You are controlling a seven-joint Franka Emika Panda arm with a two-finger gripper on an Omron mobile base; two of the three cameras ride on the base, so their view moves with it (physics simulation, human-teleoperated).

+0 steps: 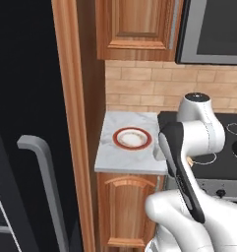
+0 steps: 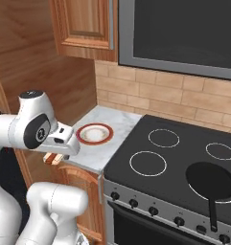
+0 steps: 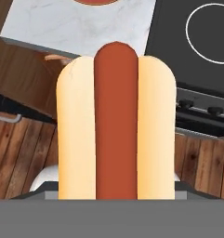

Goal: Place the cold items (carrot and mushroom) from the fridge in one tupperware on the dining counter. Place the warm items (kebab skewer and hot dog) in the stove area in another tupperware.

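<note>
The hot dog (image 3: 115,125), a reddish sausage in a pale bun, stands lengthwise right in front of the hand camera and hides the fingertips. My gripper (image 2: 57,152) is shut on the hot dog and holds it in the air by the front edge of the small marbled counter (image 2: 109,146), left of the stove (image 2: 184,158). An end of the bun (image 2: 51,159) pokes out below the hand; a sliver of the hot dog (image 1: 190,160) also shows behind the forearm. The black fridge (image 1: 21,74) with its grey bar handle (image 1: 41,167) is at the left.
A red-rimmed plate (image 2: 94,133) lies on the small marbled counter over a wooden cabinet door (image 1: 125,206). A black pan (image 2: 212,182) sits on the stove's front right burner. A microwave (image 2: 184,33) and wooden cabinets (image 1: 134,27) hang overhead. A tall wooden panel (image 1: 73,123) separates fridge and counter.
</note>
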